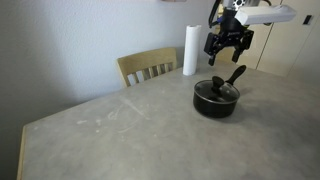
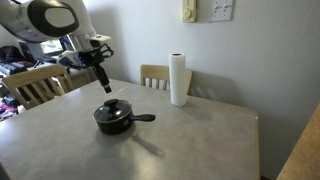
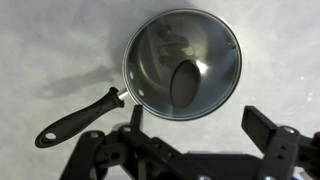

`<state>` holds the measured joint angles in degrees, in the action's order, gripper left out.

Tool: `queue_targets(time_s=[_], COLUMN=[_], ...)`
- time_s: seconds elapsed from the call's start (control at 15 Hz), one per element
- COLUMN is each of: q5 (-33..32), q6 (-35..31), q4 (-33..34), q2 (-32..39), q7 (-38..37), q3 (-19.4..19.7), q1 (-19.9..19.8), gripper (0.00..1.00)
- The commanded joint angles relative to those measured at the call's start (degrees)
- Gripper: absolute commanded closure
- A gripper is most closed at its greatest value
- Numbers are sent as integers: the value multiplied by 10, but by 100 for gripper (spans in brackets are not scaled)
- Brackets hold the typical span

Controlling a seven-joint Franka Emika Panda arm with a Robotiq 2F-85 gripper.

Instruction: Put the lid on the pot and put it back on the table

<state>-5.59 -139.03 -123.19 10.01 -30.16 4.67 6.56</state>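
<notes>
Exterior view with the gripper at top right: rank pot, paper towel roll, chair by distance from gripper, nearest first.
1. pot, just below the open gripper
2. paper towel roll, upright off to the gripper's side
3. chair, farther out beyond the roll

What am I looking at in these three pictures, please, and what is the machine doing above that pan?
It is a single robot arm, and its grasping end is a two-fingered pincer. Two pictures come from cameras standing around the table. The third comes from a camera on the arm's wrist, looking straight down past the pincer's fingers.

On the grey table sits a small black pot with one long handle. Its glass lid, with a black knob, lies on top of it. A white paper roll stands upright farther back, and a wooden chair stands at the table's edge.

The pincer hangs open above the pot and holds nothing.
</notes>
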Motion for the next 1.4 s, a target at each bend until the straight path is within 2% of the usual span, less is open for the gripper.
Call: queue_targets(time_s=[0.0, 0.4, 0.6, 0.67, 0.73, 1.13, 1.33], q5=[11, 72, 78, 78, 79, 82, 86], q6=[-16, -62, -70, -71, -71, -64, -54], q4=[1, 6, 11, 12, 13, 22, 27], q2=[21, 88, 107, 110, 111, 113, 112], q7=[6, 20, 15, 14, 14, 14, 14], q3=[-9, -8, -3, -2, -1, -4, -6], q1=[-14, -24, -21, -20, -19, -17, -16], gripper=[0, 0, 0, 25, 26, 69, 85])
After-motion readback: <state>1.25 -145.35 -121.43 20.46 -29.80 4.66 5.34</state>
